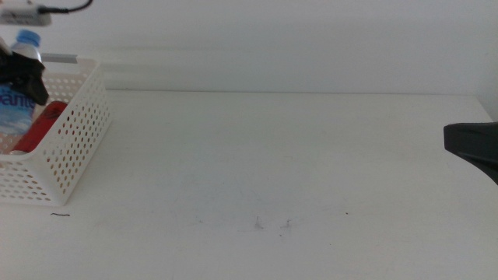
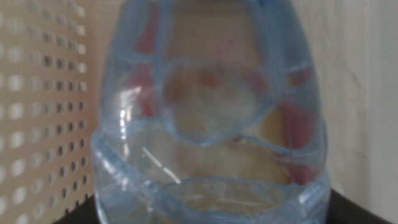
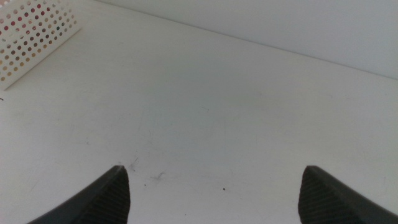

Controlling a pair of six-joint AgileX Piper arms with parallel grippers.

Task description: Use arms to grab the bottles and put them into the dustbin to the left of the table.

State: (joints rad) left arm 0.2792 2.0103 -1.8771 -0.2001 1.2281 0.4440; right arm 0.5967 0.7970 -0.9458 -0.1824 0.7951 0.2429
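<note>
At the far left, my left gripper is shut on the clear water bottle just below its blue cap. It holds the bottle upright inside the white perforated dustbin. The left wrist view is filled by the bottle, with the dustbin wall behind it. A red can lies in the dustbin beside the bottle. Blurred red and yellowish patches show through the clear plastic. My right gripper waits open at the right edge of the table, and its jaws hold nothing.
The white table carries a few tiny dark marks near the front middle. A corner of the dustbin appears in the right wrist view. A pale wall runs behind the table.
</note>
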